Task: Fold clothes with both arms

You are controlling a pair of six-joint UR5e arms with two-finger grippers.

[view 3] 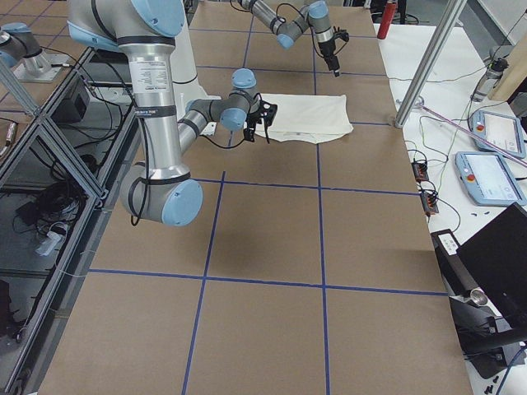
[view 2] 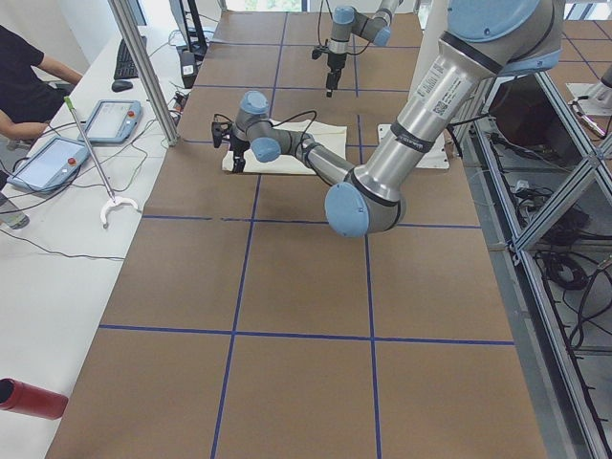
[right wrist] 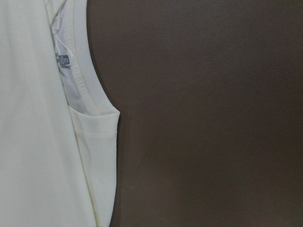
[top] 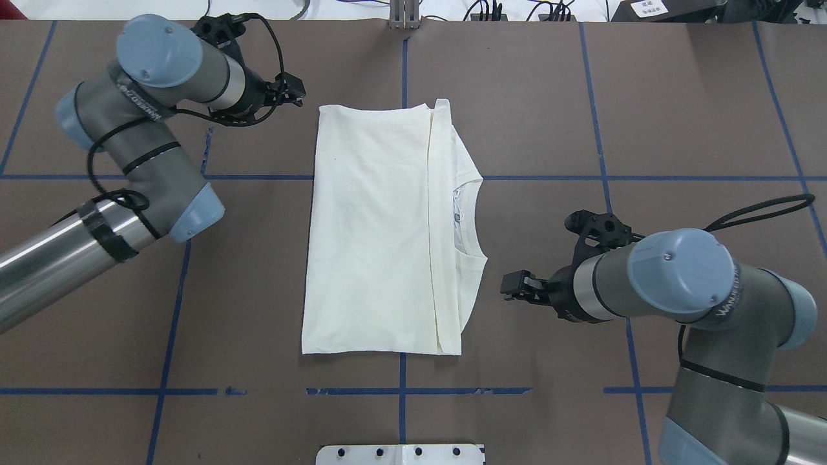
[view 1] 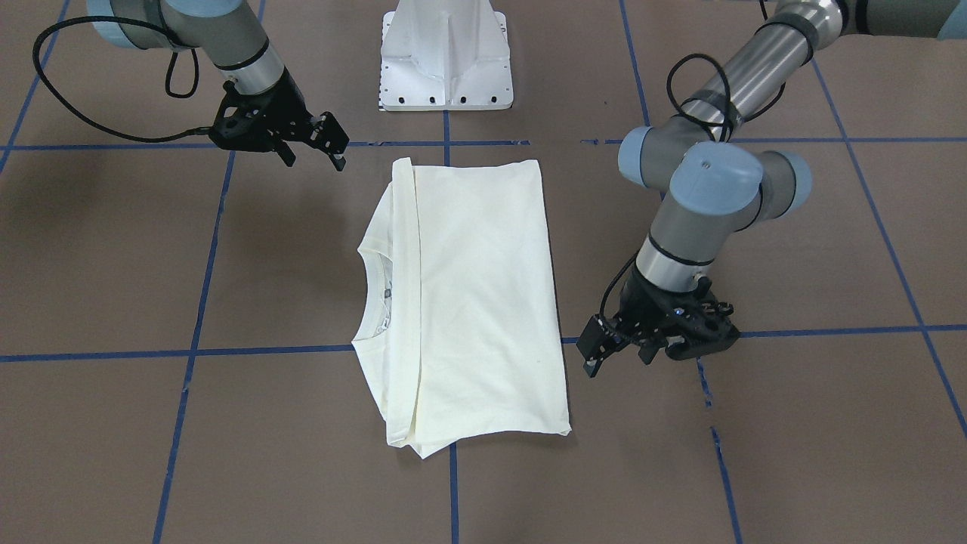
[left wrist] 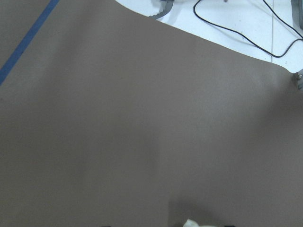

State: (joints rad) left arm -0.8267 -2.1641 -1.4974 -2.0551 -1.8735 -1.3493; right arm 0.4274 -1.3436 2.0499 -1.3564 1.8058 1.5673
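Note:
The cream-white shirt [top: 375, 226] lies folded into a long rectangle in the middle of the brown table, plain side up. Its collar [top: 468, 219] with the neck label points to my right side; the print is hidden. My left gripper [top: 294, 87] hovers open and empty just off the shirt's far left corner; it also shows in the front view [view 1: 618, 364]. My right gripper [top: 513, 287] is open and empty, a short gap from the shirt's collar-side edge, and shows in the front view [view 1: 316, 162]. The right wrist view shows the collar [right wrist: 83, 71] and shoulder fold.
The white pedestal base [view 1: 446, 57] stands at the table's near edge. Blue tape lines [top: 400, 391] grid the brown table. Beyond the far edge lie cables and a white bench with tablets [view 2: 110, 120]; a person [view 2: 24, 67] sits there. A red cylinder [view 2: 29, 397] lies there.

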